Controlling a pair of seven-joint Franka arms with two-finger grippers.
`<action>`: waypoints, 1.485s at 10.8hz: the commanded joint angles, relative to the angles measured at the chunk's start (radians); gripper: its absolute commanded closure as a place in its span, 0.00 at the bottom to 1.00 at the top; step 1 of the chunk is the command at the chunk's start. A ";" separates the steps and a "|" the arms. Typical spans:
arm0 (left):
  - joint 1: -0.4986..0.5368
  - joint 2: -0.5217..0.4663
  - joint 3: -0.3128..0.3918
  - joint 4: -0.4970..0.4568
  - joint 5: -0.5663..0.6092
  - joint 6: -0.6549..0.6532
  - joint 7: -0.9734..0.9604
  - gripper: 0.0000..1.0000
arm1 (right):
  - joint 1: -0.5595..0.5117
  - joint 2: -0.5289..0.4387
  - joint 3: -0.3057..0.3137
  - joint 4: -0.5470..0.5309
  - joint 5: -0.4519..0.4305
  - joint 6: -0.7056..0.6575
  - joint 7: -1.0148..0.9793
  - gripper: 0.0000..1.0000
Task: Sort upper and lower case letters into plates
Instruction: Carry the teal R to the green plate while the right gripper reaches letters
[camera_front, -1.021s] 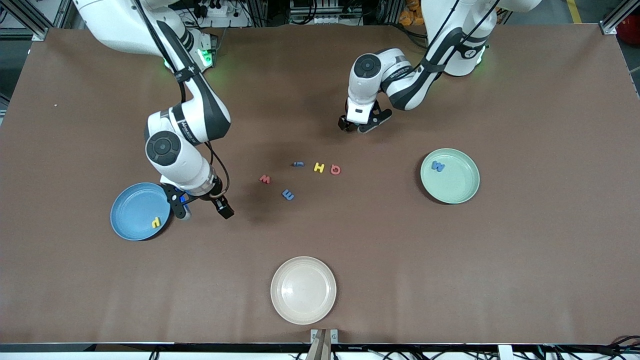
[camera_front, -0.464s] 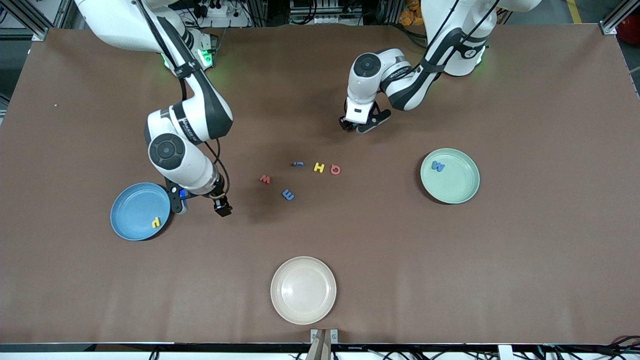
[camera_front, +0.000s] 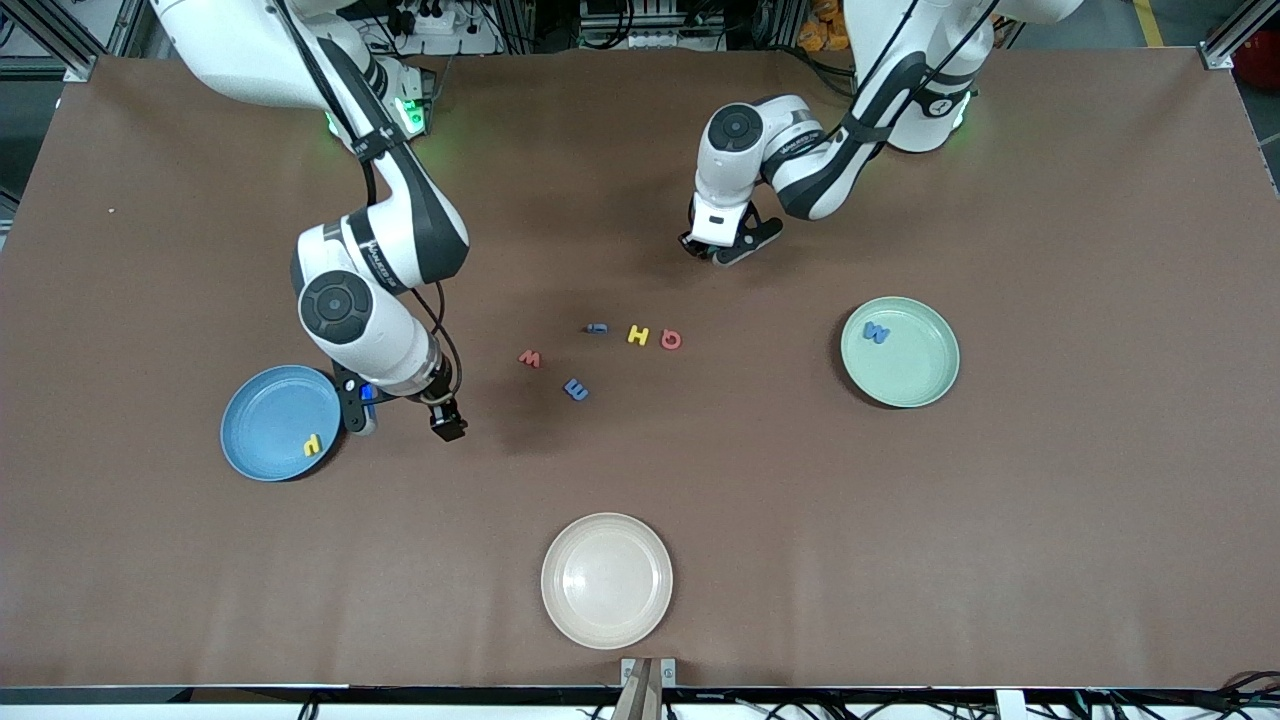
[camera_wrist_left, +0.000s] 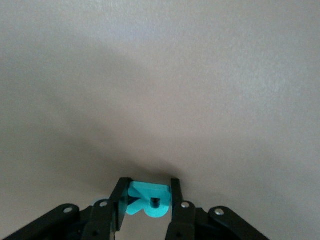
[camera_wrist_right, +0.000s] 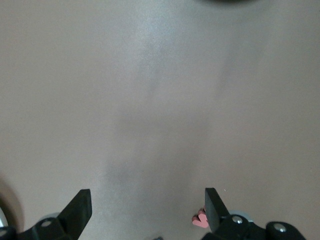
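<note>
The teal letter (camera_wrist_left: 148, 201) sits pinched between the fingers of the left claw (camera_front: 712, 250), low over the counter (camera_front: 1050, 500) toward the robots' bases. That claw stood wide a second ago. The hold is narrow; a fast lift could twist the letter loose. The right claw (camera_front: 405, 420) hangs spread and empty beside the blue plate (camera_front: 262, 420), shifted slightly since.

Two white Franka arms with dark grey joint bands and round grey caps at the wrists; black cables strapped along each; green lights glowing at both bases; the left gripper (camera_wrist_left: 146, 212) and right gripper (camera_wrist_right: 147, 212) have black fingers with silver screws; lettering on the forearms appears too small to read.
</note>
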 joint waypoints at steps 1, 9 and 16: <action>0.053 -0.011 -0.005 -0.003 0.037 0.004 -0.016 0.68 | 0.002 0.038 0.004 0.036 0.015 -0.007 0.013 0.00; 0.211 -0.203 -0.008 -0.002 -0.125 -0.267 0.432 0.71 | 0.049 0.101 0.006 0.103 0.024 -0.010 0.120 0.00; 0.752 -0.294 0.002 0.026 -0.150 -0.438 1.455 0.67 | 0.250 0.138 0.004 0.052 0.159 0.136 0.238 0.00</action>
